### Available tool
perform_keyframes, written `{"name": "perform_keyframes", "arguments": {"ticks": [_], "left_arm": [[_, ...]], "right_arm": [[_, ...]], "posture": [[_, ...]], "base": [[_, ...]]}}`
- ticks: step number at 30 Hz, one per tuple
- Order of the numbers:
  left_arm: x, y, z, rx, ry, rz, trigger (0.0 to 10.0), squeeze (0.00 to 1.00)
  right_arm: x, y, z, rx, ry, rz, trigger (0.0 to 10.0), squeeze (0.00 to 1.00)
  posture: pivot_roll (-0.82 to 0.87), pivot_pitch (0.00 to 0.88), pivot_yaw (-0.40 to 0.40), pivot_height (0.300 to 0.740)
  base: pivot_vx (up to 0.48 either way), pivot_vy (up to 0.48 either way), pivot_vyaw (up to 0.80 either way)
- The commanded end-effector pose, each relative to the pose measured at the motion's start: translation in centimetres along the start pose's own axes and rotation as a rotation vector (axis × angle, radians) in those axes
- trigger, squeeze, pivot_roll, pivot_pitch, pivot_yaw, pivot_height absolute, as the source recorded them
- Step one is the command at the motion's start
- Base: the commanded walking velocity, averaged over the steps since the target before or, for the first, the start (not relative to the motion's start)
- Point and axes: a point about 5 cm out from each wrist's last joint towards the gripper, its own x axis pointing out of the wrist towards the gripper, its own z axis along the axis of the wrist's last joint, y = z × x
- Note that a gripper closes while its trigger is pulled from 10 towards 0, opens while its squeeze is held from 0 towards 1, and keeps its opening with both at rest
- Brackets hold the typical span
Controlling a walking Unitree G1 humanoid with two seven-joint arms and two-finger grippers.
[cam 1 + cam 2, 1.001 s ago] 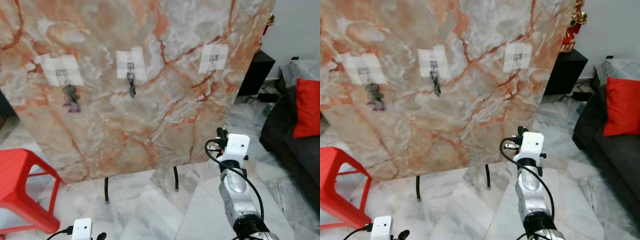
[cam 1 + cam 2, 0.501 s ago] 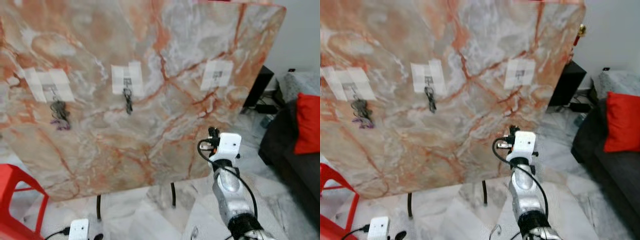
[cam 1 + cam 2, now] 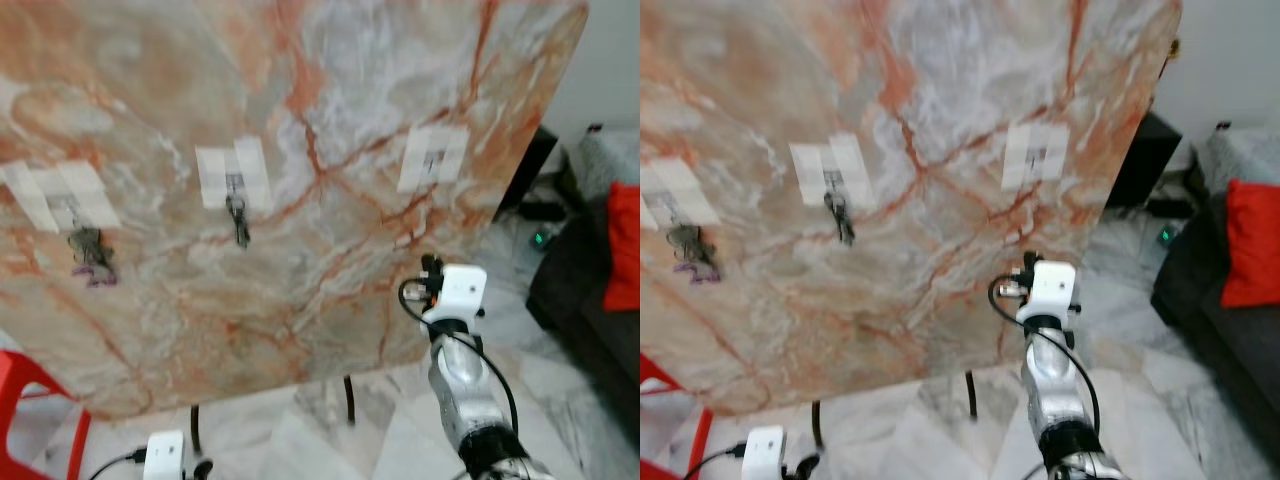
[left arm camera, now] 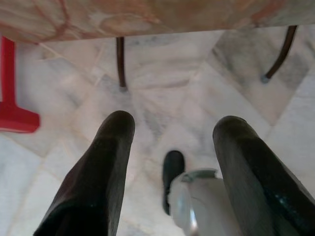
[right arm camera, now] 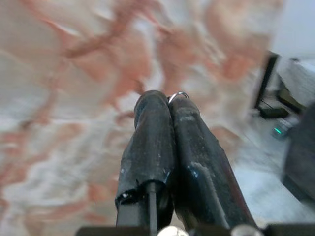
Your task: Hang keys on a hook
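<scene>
The right gripper [image 5: 170, 105], fingers pressed together on a thin silver key ring [image 5: 178, 94], faces the pink-veined marble board [image 3: 330, 250]. Its empty taped hook [image 3: 432, 160] sits higher; that slight pinch could slip. The left gripper [image 4: 170, 142] hangs spread.

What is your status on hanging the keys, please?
Right gripper shut on key ring, raised before marble board. Right-hand hook bare. Left gripper open, low, idle.

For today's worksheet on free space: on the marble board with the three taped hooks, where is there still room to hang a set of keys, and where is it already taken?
The right hook is bare, bordered by the marble board's right edge and open marble toward the middle hook. The middle hook already carries keys, and the left hook holds a bunch. The right gripper, shut on a thin key ring, sits below the free hook.
</scene>
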Motion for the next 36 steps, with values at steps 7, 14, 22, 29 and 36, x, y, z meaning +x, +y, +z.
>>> {"name": "perform_keyframes", "arguments": {"ticks": [7, 14, 22, 29, 36], "left_arm": [[-0.2, 0.0, -0.6, -0.004, 0.023, -0.003, 10.0, 0.0], [-0.2, 0.0, -0.6, -0.006, 0.024, -0.002, 10.0, 0.0], [-0.2, 0.1, -0.6, -0.008, 0.016, 0.002, 10.0, 0.0], [-0.3, 0.2, -0.6, -0.005, 0.016, 0.001, 10.0, 0.0], [-0.2, 0.2, -0.6, 0.003, 0.018, 0.0, 10.0, 0.0]], "right_arm": [[-0.1, -0.2, 0.2, 0.0, -0.019, -0.003, 10.0, 0.0], [-0.1, -0.1, 0.2, 0.005, -0.017, -0.004, 10.0, 0.0], [-0.1, 0.1, 0.2, 0.012, -0.02, -0.008, 10.0, 0.0], [-0.5, -0.2, 0.5, -0.075, -0.07, -0.047, 10.0, 0.0], [-0.2, -0.9, 2.5, -0.276, -0.204, -0.112, 10.0, 0.0]], "posture": [[0.06, 0.0, -0.064, 0.74], [0.06, 0.0, -0.066, 0.74], [0.07, 0.0, -0.064, 0.74], [0.07, 0.0, -0.06, 0.74], [0.07, 0.0, -0.059, 0.74]], "base": [[0.277, 0.0, 0.0], [0.282, 0.0, 0.0], [0.142, 0.0, 0.0], [0.0, 0.0, 0.0], [0.0, 0.0, 0.0]]}}
